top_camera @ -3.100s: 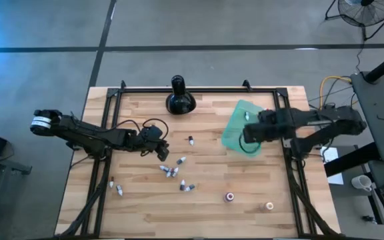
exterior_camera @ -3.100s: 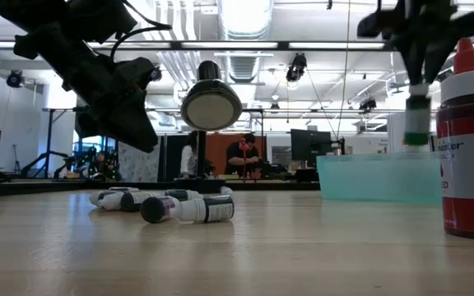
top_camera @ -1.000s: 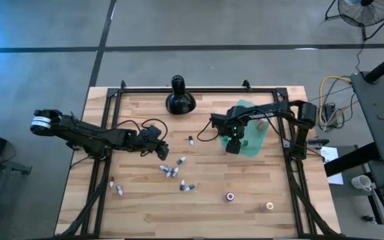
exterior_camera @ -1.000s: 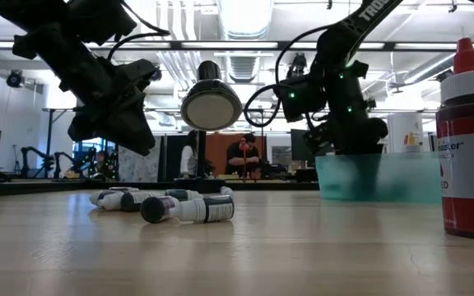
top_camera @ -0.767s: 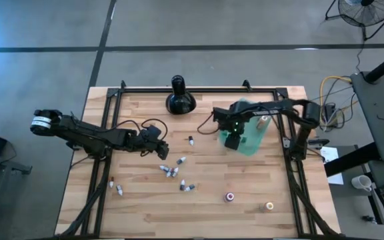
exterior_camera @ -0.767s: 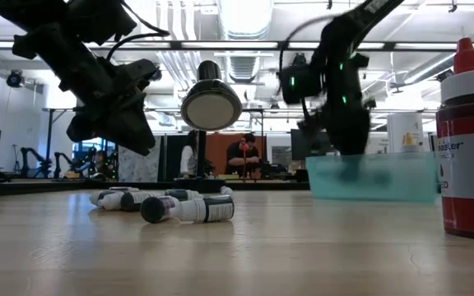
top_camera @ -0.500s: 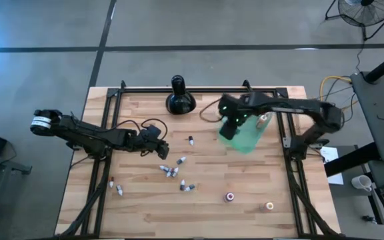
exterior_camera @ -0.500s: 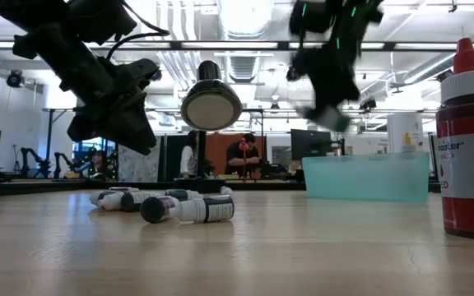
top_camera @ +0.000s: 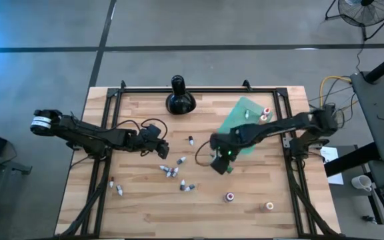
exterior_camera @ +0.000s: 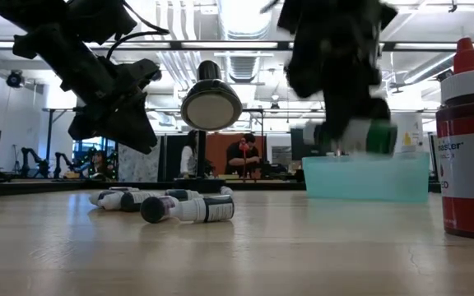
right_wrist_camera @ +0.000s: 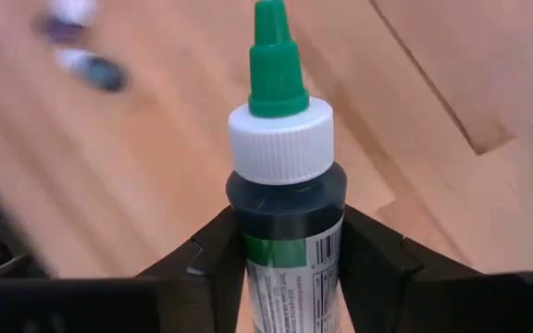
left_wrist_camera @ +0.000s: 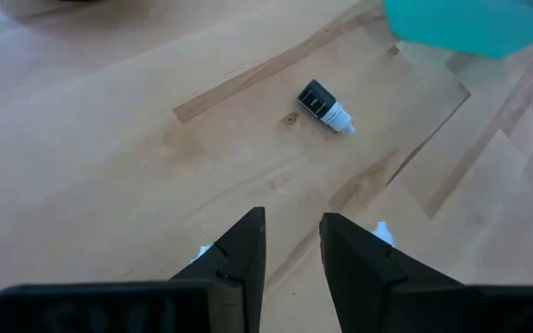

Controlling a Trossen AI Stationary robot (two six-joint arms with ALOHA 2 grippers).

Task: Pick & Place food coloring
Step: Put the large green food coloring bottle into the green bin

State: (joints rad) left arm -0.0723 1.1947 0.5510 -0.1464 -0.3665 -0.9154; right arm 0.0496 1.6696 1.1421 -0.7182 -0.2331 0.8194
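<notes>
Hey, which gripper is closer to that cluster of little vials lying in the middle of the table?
Left. The left gripper hangs just beside the cluster of vials. The right gripper, shut on a green-capped bottle, is farther off toward the teal tray.

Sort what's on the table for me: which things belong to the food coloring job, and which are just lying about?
Job:
- green-capped bottle, clamped in the right gripper
- small vials lying mid-table
- red bottle standing upright
- teal tray with bottles in it
- left gripper, hovering near the vials

Lying about:
- black long-necked object at the table's far edge
</notes>
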